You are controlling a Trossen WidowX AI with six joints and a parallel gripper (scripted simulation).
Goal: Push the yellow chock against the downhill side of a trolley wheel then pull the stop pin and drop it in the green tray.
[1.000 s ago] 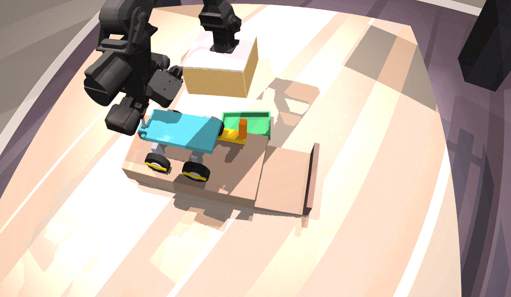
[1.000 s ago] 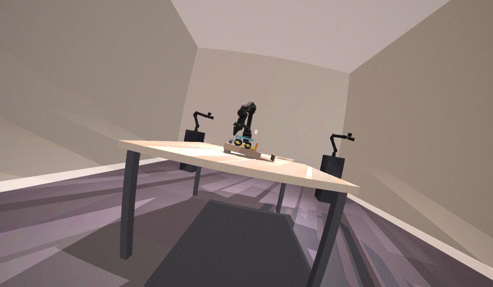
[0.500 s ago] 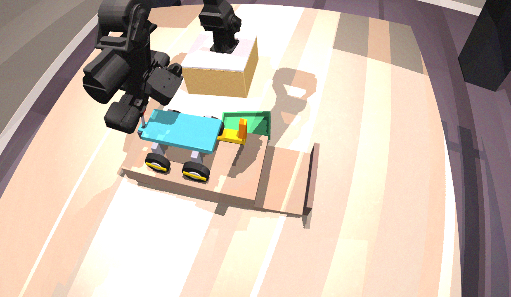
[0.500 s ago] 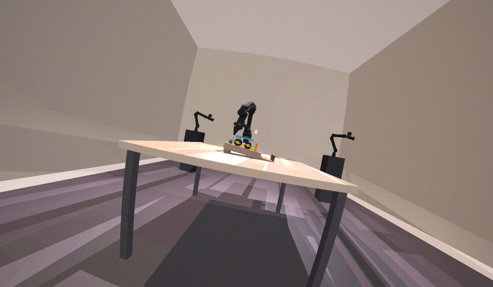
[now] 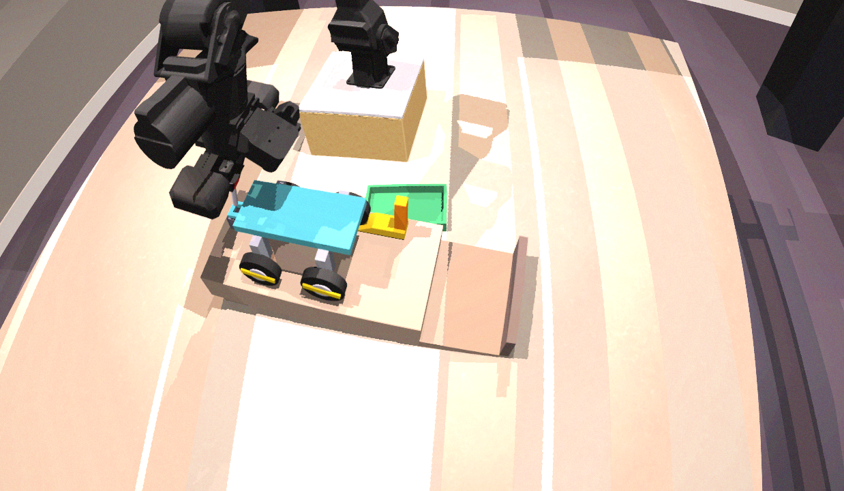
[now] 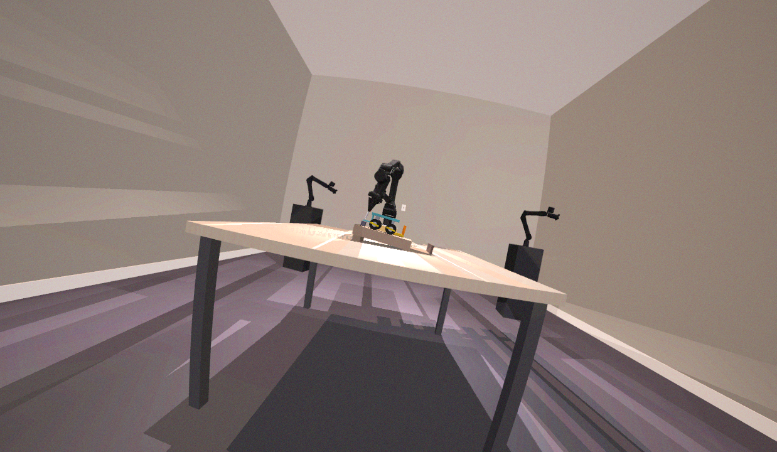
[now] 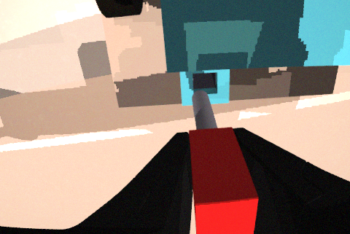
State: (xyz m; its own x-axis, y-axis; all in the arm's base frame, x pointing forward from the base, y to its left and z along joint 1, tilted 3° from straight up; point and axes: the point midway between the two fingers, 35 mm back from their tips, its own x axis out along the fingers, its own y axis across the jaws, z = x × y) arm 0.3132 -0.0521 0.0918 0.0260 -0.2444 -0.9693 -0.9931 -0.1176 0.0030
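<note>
Clamped on the pin's red head [image 7: 223, 168], the hand [image 7: 209, 142] held it over the trolley's [image 5: 303, 213] [image 6: 384, 216] [image 7: 233, 15] socket [image 7: 223, 97], probably to draw it straight out; the yellow chock [image 5: 385, 225] [image 6: 399, 234] sat downhill, seemingly bracing a wheel.

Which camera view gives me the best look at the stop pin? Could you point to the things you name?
The wrist view: the red-headed stop pin [image 5: 234, 194] [image 7: 223, 165] fills its foreground, head between the fingers, grey shaft visible. The top view shows only a sliver beside the gripper [image 5: 234, 183] [image 7: 219, 135]; the exterior view shows it tiny, details unreadable.
</note>
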